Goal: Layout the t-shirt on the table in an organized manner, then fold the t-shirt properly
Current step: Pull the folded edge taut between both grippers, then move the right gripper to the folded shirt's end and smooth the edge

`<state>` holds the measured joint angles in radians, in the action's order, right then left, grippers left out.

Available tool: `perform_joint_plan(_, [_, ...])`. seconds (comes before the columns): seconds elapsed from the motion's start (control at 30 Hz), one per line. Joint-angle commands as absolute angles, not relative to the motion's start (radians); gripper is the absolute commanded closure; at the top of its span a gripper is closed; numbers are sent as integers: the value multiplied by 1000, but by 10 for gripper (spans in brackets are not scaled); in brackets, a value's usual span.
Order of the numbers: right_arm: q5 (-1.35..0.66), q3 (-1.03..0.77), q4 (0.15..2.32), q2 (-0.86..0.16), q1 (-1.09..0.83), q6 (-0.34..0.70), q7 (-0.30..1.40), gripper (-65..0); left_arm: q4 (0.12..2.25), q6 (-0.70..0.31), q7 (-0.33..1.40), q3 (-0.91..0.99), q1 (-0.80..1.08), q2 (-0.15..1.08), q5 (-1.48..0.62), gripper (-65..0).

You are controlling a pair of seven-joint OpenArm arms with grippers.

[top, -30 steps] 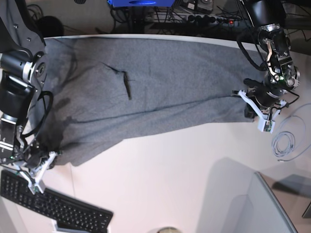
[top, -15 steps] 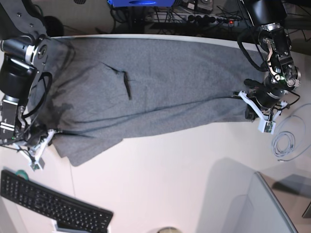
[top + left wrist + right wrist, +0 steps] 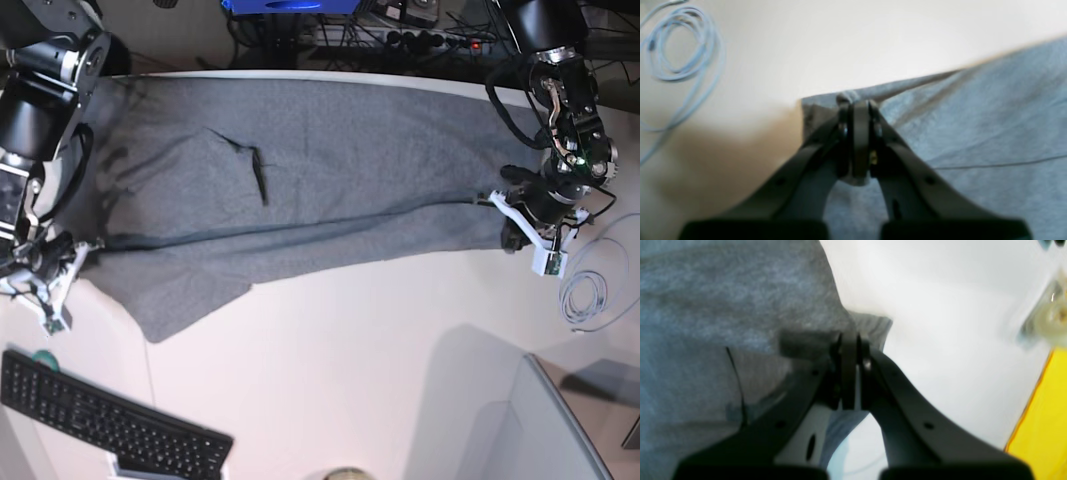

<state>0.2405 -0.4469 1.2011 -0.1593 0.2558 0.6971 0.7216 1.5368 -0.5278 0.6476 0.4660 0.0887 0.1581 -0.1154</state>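
at each end of the cloth, my jaws are pressed together on fabric: my left gripper (image 3: 857,110) pinches a bunched corner of the t-shirt (image 3: 330,190) at its hem edge, and my right gripper (image 3: 848,350) is clamped on a ribbed edge at the opposite end. outward from both, the shirt lies stretched between my arms, its long axis running straight from one pinch to the other across the far part of the table (image 3: 350,380), a fold line running lengthwise. neither arm is nearer; the cloth spans both. i judge the coming move hinges on my right gripper carrying its end of the cloth while my left stays nearly in place, keeping both grips level.
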Motion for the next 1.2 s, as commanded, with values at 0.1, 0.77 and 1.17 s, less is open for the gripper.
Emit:
perform_joint_plan(0.1, [236,-453,1297,-143,217,698,743,-8,1554,-527,631,503,84,173,-147,0])
perform_joint_plan(0.77, [236,-456,1457,-93,50,698,842,-8,1586,-530,631,553,94,171,-150,0])
perform_joint_plan(1.17, [236,-453,1566,-38,-19,698,891,-8,1584,-530,631,552,99,173,-147,0])
